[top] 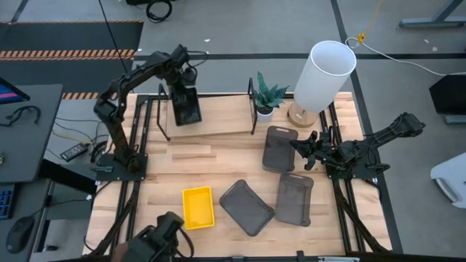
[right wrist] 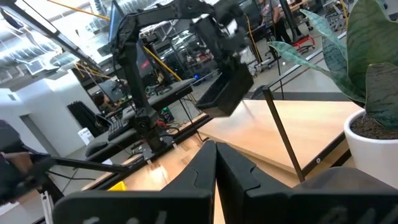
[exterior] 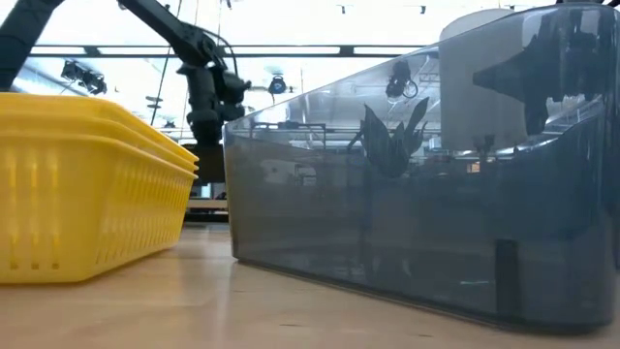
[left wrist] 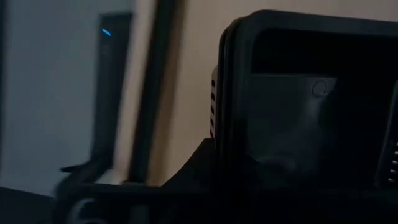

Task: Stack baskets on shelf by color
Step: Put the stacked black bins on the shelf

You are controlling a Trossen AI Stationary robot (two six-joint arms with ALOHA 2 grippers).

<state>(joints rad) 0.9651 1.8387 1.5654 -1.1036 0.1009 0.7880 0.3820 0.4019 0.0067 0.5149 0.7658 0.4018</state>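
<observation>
My left gripper (top: 186,86) is over the left part of the shelf (top: 218,120), a light plank in a black wire frame at the table's far edge. It is shut on a black basket (top: 186,108), which fills the right side of the left wrist view (left wrist: 298,112). My right gripper (top: 300,149) is shut in the air, well above a dark grey basket (top: 279,149) that lies flat on the table. Two more grey baskets (top: 246,207) (top: 293,199) and nested yellow baskets (top: 198,207) sit near the near edge. My left gripper (right wrist: 221,37) holds the black basket by its upper rim (right wrist: 227,62), coming from above. The basket (right wrist: 225,92) hangs tilted below the fingers over the shelf plank (right wrist: 298,130). Whether its lower corner touches the plank I cannot tell. My right gripper (right wrist: 216,171) is shut well above the grey basket's rim; it does not touch it.
A potted plant (top: 266,94) stands at the shelf's right end, and a white lamp (top: 324,73) stands right of it. The shelf's wire uprights (right wrist: 283,134) rise between my right gripper and the plank. Bare wood lies between the shelf and the near baskets.
</observation>
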